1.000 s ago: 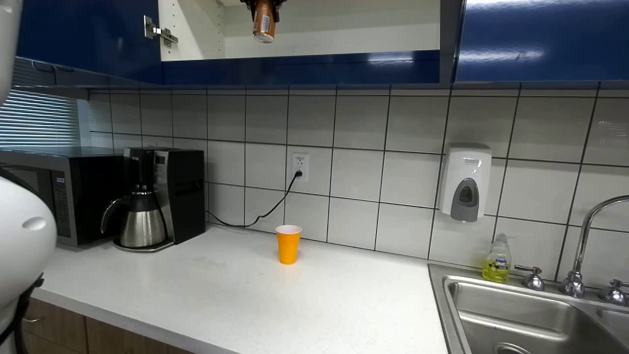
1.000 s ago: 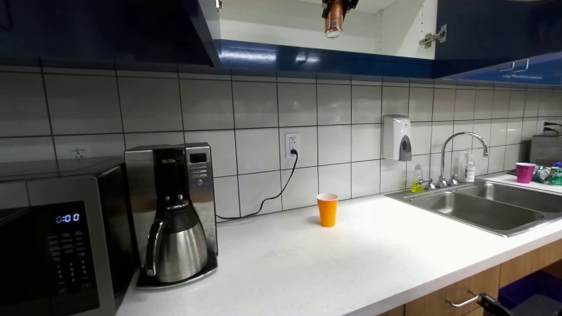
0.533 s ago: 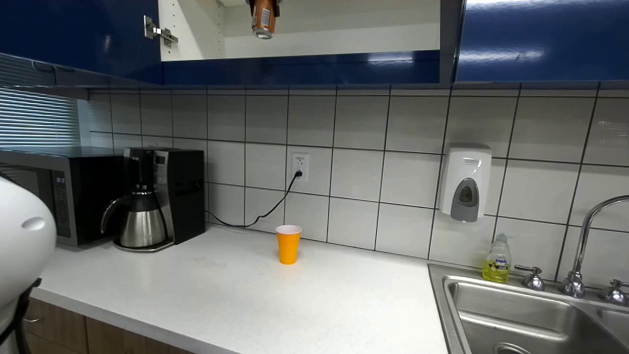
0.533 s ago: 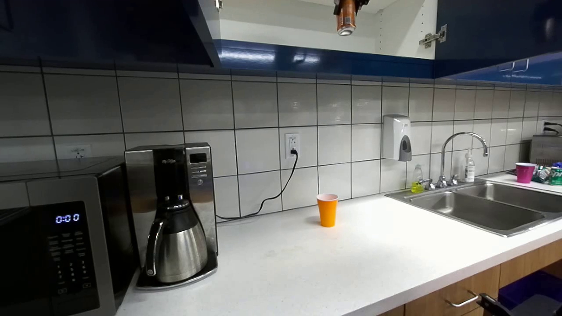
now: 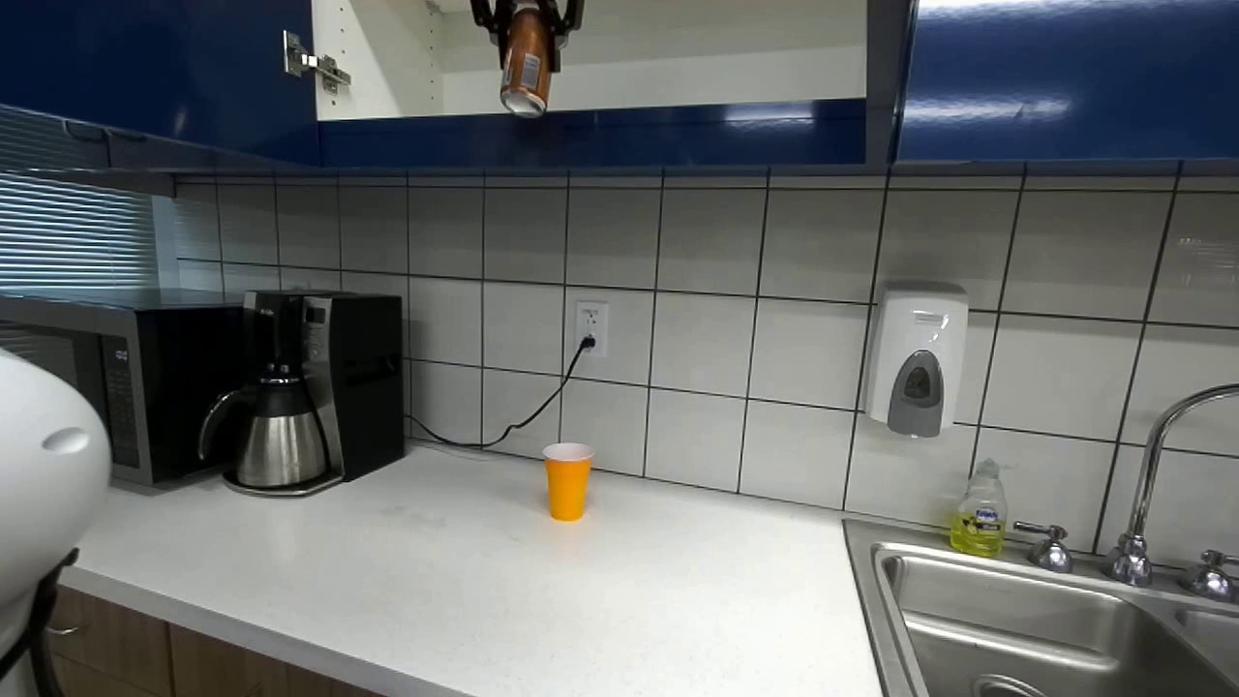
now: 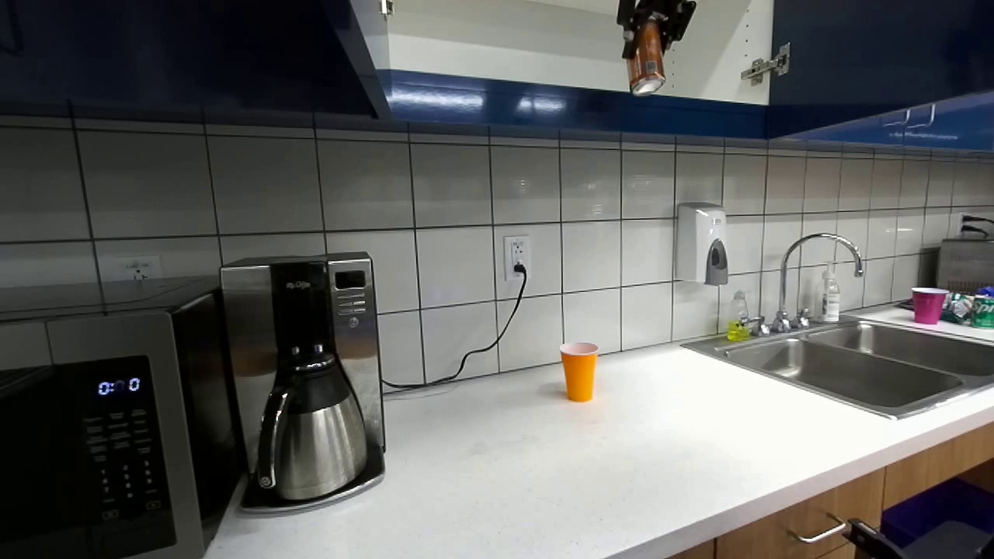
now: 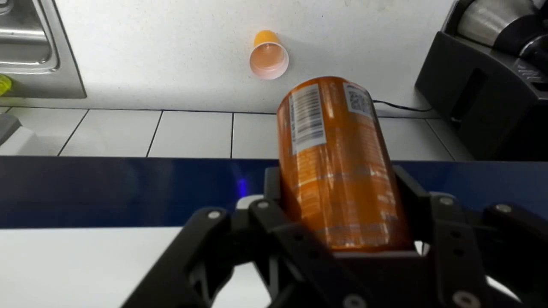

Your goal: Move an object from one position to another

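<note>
- The orange can (image 5: 528, 60) hangs in mid-air, tilted, its silvery end toward 6 o'clock in both exterior views.
- The gripper (image 7: 339, 179) has it gripped — fingers (image 7: 417, 205) pressed to its sides, at about 3 and 9 o'clock in the wrist view.
- Behind it, in both exterior views, is the pale inside of the blue-edged cabinet (image 6: 481, 46).
- In an exterior view the yellow-orange cup (image 5: 567, 489) stands upright on the counter (image 5: 581, 600) — well below the can, near 6 o'clock; the soap dispenser (image 5: 924, 319) is on the tiled wall (image 5: 707, 339) at 4.
- From the can in the wrist view, the coffee maker (image 7: 488, 94) is at 2 o'clock, the sink (image 7: 69, 82) at 10.
</note>
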`<move>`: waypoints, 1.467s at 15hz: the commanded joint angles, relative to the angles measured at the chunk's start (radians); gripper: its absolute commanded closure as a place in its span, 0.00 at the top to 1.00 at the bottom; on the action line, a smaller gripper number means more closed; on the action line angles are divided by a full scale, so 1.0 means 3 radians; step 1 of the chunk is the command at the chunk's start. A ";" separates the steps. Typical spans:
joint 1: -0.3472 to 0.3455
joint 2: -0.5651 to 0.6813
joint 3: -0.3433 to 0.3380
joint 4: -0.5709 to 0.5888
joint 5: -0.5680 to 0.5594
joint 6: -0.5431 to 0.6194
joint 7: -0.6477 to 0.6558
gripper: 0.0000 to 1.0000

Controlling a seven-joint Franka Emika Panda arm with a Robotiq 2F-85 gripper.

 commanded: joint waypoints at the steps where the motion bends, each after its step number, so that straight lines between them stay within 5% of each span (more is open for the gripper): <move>1: -0.0003 -0.0415 -0.0010 -0.0768 -0.0015 0.0332 -0.0171 0.38; 12: -0.0063 -0.0911 -0.0011 -0.2067 -0.0088 0.0885 -0.0346 0.38; 22: -0.0071 -0.0858 -0.0090 -0.2930 -0.0113 0.1653 -0.0392 0.38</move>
